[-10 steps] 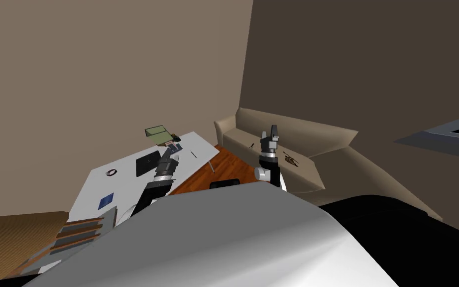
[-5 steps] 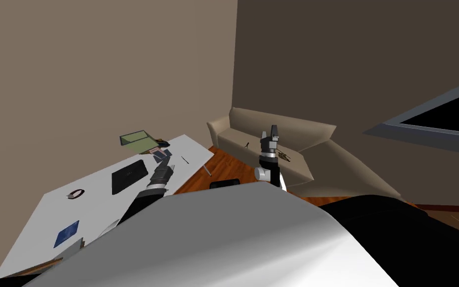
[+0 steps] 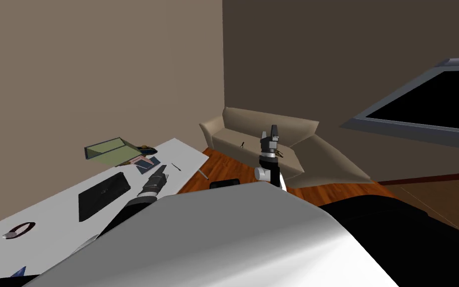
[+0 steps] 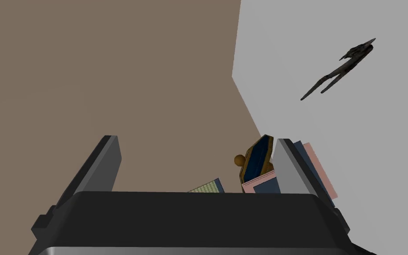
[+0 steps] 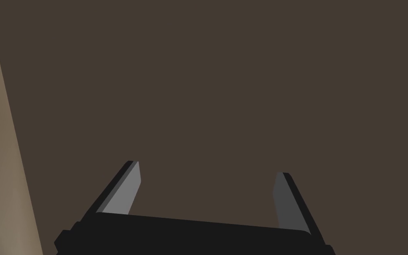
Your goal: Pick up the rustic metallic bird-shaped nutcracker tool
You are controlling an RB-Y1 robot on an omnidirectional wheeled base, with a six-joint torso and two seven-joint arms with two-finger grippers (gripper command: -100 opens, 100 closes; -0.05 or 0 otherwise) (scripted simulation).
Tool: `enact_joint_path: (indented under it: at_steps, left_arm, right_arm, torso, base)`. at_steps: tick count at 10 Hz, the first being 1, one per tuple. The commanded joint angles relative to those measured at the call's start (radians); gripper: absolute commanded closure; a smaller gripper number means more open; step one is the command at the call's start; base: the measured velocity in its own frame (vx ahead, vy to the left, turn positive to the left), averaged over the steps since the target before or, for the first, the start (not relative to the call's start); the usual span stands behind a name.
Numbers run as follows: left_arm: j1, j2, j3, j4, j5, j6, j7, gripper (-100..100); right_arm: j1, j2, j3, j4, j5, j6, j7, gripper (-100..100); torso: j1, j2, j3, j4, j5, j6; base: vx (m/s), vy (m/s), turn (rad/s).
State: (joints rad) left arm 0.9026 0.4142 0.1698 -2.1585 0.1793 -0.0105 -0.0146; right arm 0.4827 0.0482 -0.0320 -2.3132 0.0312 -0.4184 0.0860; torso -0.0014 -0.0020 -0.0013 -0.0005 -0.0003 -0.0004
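Dark grey and thin, the nutcracker (image 4: 347,64) lies flat on the white table (image 4: 375,141). It has a slim body with a small winged head at one end and two handles splayed at the other. It sits beyond the tips of the left gripper (image 4: 196,139), outside the gap between them, past the finger on the robot's right. Those fingers are spread wide and hold nothing. Close against that same finger is a stack of pink and dark blue books (image 4: 320,170), and a blue box (image 4: 256,159) stands between the two fingertips. The right gripper (image 5: 207,168), raised in front of the chest, is likewise spread and empty. The likely trouble is that a descent along this line would strike the books or box rather than the tool. Such a low, narrow piece could also slip under the blades, skid toward the table edge, or swing round if only one handle is pinched.
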Motion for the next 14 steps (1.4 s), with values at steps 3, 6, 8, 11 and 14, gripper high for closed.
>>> enact_joint_path:
  at_steps: [3,6,8,11,14]
  left_arm:
    - [0.062,0.038,0.022,0.025,0.046,0.083,-0.021,-100]
    - [0.117,0.081,0.047,0.045,0.096,0.160,-0.033,-100]
    - [0.142,0.102,0.058,0.056,0.122,0.201,-0.038,-100]
    - [0.166,0.122,0.068,0.068,0.149,0.255,-0.042,-100]
    - [0.209,0.161,0.086,0.093,0.202,0.332,-0.049,-100]
  right_arm:
    - [0.000,0.000,0.000,0.000,0.000,0.000,0.000,0]
    - [0.000,0.000,0.000,0.000,0.000,0.000,0.000,0]
    - [0.000,0.000,0.000,0.000,0.000,0.000,0.000,0]
    - [0.000,0.000,0.000,0.000,0.000,0.000,0.000,0]
    - [0.000,0.000,0.000,0.000,0.000,0.000,0.000,0]
  torso:
    - [0.000,-0.001,-0.001,0.000,0.000,0.000]
    - [0.000,0.001,0.000,0.000,0.000,0.000]
    - [0.000,0.001,0.001,0.000,0.000,0.000]
    - [0.000,0.001,0.001,0.000,0.000,0.000]
    - [0.001,0.002,0.001,0.000,0.000,0.000]
  base:
    - [0.055,-0.004,-0.263]
    - [0.034,-0.006,-0.212]
    - [0.029,0.004,-0.228]
    - [0.028,0.009,-0.170]
    - [0.020,0.015,-0.238]
